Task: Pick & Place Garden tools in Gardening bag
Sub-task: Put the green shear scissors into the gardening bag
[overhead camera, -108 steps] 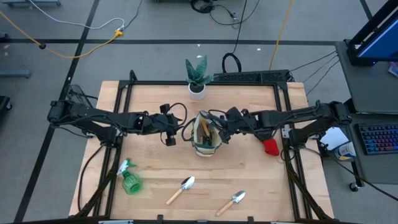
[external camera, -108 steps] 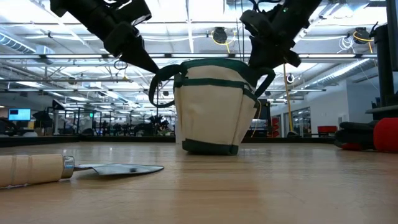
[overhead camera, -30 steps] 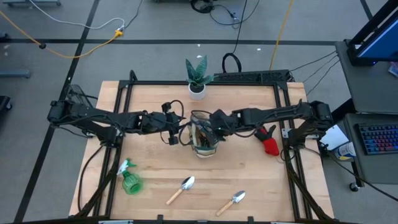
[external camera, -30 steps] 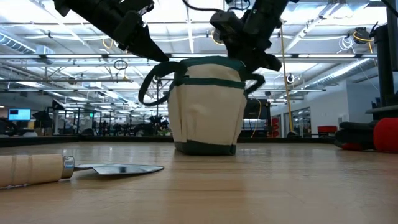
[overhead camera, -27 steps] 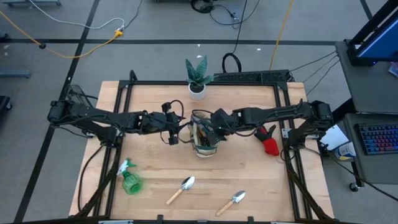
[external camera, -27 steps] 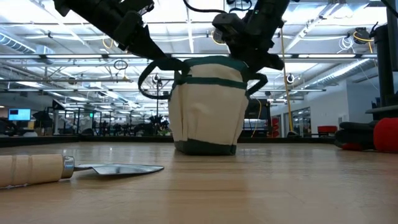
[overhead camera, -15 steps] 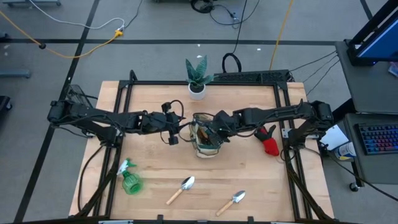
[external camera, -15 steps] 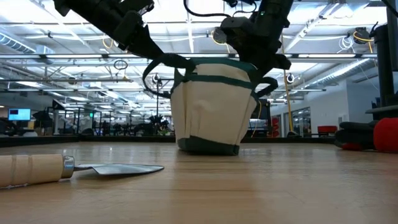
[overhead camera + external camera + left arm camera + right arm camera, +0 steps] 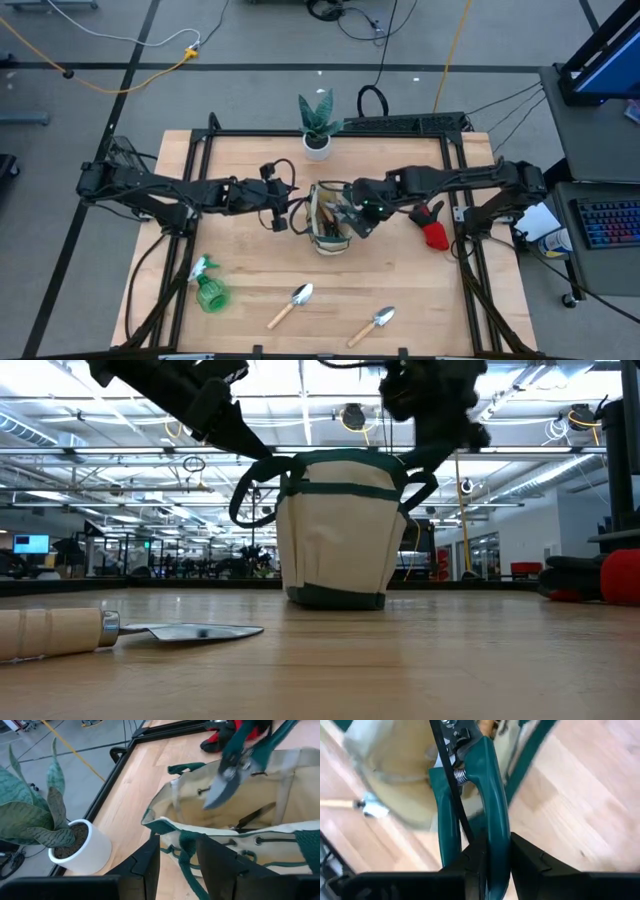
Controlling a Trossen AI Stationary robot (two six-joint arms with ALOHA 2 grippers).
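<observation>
Wooden table (image 9: pixel 250 160) bearing bag (image 9: pixel 331 232), potted plant (image 9: pixel 317 122), spray bottle (image 9: pixel 209 288), two trowels (image 9: pixel 291 304), red item (image 9: pixel 434 235).

The gardening bag (image 9: pixel 330 222) stands mid-table, with the potted plant (image 9: pixel 317 125) behind it. The spray bottle (image 9: pixel 208 287) lies toward the front left, two trowels (image 9: pixel 291 304) (image 9: pixel 372 325) lie in front of the bag, and a small item (image 9: pixel 432 230) lies to its right.

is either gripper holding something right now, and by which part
The right gripper holds the pruners by one green handle, above the gardening bag. The left gripper holds nothing.
</observation>
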